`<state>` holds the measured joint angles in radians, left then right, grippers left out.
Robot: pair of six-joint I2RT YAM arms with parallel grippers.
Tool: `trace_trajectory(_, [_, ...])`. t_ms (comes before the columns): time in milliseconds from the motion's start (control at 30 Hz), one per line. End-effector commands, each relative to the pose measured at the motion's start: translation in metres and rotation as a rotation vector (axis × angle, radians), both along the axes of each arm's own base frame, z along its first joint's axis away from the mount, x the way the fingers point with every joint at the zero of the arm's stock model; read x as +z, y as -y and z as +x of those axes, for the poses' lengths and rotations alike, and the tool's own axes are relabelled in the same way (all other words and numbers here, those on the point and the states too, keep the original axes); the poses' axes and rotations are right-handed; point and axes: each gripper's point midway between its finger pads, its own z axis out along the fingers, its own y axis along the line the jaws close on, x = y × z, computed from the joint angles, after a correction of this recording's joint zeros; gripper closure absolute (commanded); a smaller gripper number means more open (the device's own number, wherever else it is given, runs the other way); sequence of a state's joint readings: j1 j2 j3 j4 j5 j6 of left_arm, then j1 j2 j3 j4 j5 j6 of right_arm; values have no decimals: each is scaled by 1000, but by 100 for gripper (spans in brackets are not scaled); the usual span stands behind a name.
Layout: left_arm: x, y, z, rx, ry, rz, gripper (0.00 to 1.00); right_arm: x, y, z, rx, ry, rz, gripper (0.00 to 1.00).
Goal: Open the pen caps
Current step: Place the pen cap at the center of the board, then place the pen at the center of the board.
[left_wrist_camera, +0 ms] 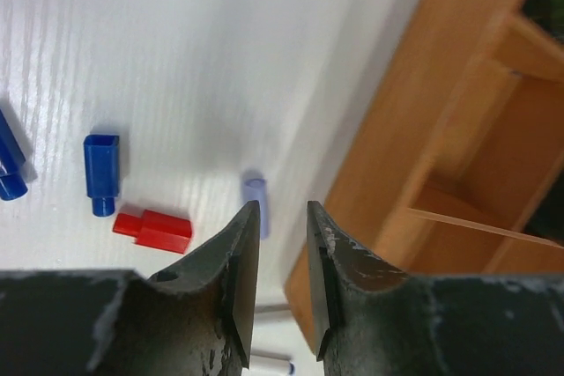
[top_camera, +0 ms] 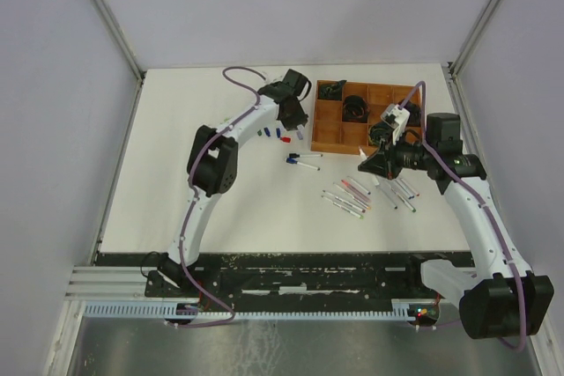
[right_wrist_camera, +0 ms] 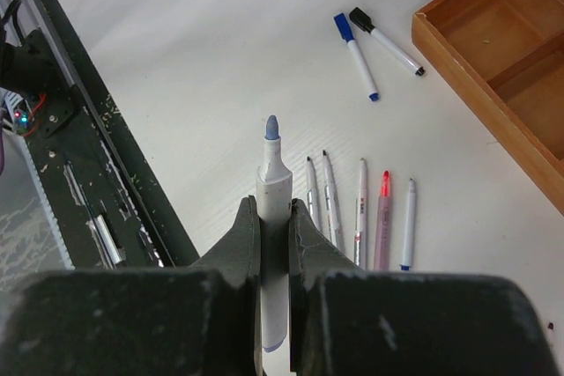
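The right gripper (right_wrist_camera: 273,204) is clamped tight on a pen (right_wrist_camera: 273,165) by its barrel, with the lilac-blue tip bare and pointing away, which leaves that end free for the other arm. The left gripper (left_wrist_camera: 282,209) hangs over the table (left_wrist_camera: 176,41) close by the left wall of the tray (left_wrist_camera: 441,112), fingers a narrow gap apart and empty. A lilac cap (left_wrist_camera: 256,195) lies just beyond them, near a blue cap (left_wrist_camera: 101,169) and a red cap (left_wrist_camera: 159,231), seemingly the spot for pulled caps. A row of pens (right_wrist_camera: 361,209) lies off the tray's near wall
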<state>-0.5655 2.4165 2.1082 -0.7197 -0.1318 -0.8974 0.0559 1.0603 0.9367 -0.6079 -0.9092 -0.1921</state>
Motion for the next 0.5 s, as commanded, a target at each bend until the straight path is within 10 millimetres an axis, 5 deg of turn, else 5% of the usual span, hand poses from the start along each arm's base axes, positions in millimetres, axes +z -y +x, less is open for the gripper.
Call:
trace_trajectory(0, [138,14,20,-57,261,-115,64,12,13,12,-34,79,-61,98])
trace_trajectory(133, [190,-1,4,-103,368,-99,63,0,36,26,-112,83,-153,98])
trace_trajectory(300, [221,-36,-47,-197,654,-102,63,-25,75,40,-196,22,-283,98])
trace_trajectory(467, [232,-101,-104,-215,950,18,32,-61,131,51,-283,-57,-492,98])
